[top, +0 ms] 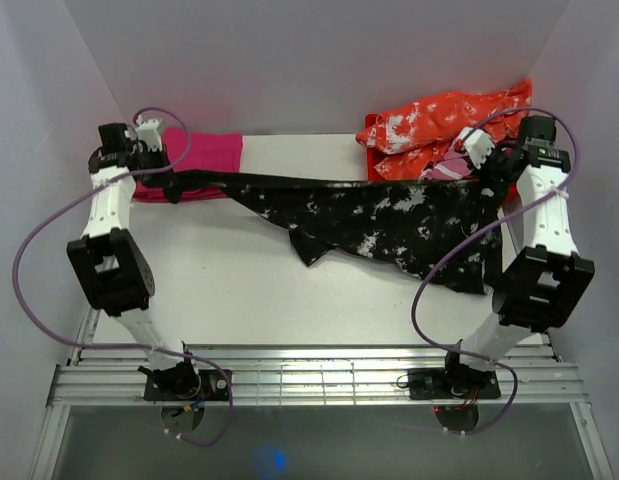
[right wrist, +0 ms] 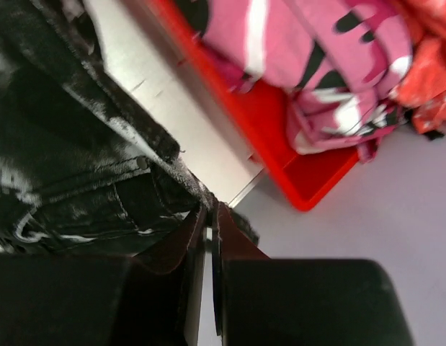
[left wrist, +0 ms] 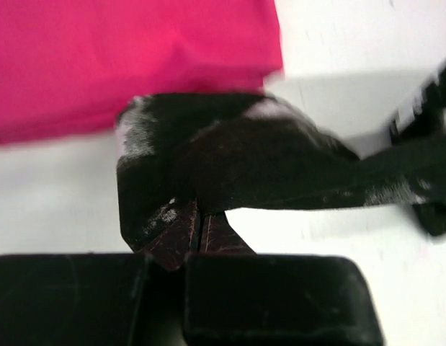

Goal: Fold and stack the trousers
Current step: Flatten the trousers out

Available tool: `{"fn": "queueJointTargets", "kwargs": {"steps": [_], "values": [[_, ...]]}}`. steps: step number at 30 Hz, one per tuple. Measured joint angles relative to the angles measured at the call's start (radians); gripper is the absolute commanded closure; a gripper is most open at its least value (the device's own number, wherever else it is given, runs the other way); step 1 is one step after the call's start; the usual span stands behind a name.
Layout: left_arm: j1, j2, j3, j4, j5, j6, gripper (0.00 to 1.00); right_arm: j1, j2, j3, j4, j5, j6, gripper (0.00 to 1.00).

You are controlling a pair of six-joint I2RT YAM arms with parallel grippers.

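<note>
The trousers [top: 389,215] hang stretched across the upper frame, the left gripper [top: 174,186] and right gripper [top: 495,176] each clamped on an end. Seemingly unfolded; folding and stacking remain.

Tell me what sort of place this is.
Probably a robot lab's test cell for cloth folding: plain white walls box in a white table, two arms are bolted to an aluminium rail, and trousers are stretched across it.
</note>
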State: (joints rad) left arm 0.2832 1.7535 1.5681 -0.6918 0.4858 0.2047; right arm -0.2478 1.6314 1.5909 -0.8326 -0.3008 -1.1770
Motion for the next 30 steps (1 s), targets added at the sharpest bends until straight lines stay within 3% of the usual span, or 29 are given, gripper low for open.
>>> {"fn": "queueJointTargets", "kwargs": {"steps": [1, 2, 3, 5, 6, 7, 8, 10, 12, 16, 20, 24, 26, 30], "values": [[-0.013, 0.076, 0.085, 0.000, -0.014, -0.025, 0.91, 0.014, 0.040, 0.040, 0.016, 0.017, 0.021, 0.89], [-0.021, 0.151, 0.168, 0.008, -0.026, -0.044, 0.83, 0.037, 0.088, 0.082, 0.039, 0.042, 0.050, 0.67], [-0.028, 0.224, 0.250, 0.009, -0.042, -0.066, 0.69, 0.061, 0.130, 0.120, 0.061, 0.067, 0.083, 0.49], [-0.032, 0.354, 0.406, -0.015, -0.082, -0.100, 0.57, 0.093, 0.206, 0.195, 0.084, 0.127, 0.119, 0.10], [-0.028, 0.394, 0.451, -0.019, -0.090, -0.114, 0.56, 0.101, 0.246, 0.252, 0.071, 0.150, 0.145, 0.10], [-0.022, 0.421, 0.476, -0.028, -0.087, -0.120, 0.44, 0.103, 0.279, 0.299, 0.067, 0.165, 0.156, 0.10], [-0.017, 0.426, 0.464, -0.036, -0.076, -0.112, 0.43, 0.101, 0.306, 0.348, 0.053, 0.172, 0.174, 0.10], [-0.010, 0.386, 0.376, -0.062, -0.027, -0.094, 0.42, 0.082, 0.311, 0.387, 0.000, 0.170, 0.205, 0.10], [-0.007, 0.266, 0.182, -0.072, 0.027, -0.043, 0.41, 0.045, 0.267, 0.371, -0.061, 0.153, 0.216, 0.10], [-0.068, -0.002, -0.086, -0.101, 0.113, 0.062, 0.41, -0.082, 0.097, 0.206, -0.212, 0.095, 0.220, 0.08], [-0.205, -0.209, -0.237, -0.065, 0.180, 0.134, 0.41, -0.194, -0.008, 0.021, -0.325, 0.033, 0.217, 0.05], [-0.325, -0.216, -0.326, 0.011, 0.224, 0.111, 0.41, -0.200, 0.011, -0.208, -0.343, -0.031, 0.232, 0.06], [-0.371, -0.169, -0.358, 0.039, 0.235, 0.100, 0.41, -0.192, 0.044, -0.269, -0.322, -0.061, 0.251, 0.06], [-0.574, -0.101, -0.477, 0.163, 0.218, 0.122, 0.42, -0.190, 0.076, -0.297, -0.233, -0.127, 0.301, 0.05]]}}
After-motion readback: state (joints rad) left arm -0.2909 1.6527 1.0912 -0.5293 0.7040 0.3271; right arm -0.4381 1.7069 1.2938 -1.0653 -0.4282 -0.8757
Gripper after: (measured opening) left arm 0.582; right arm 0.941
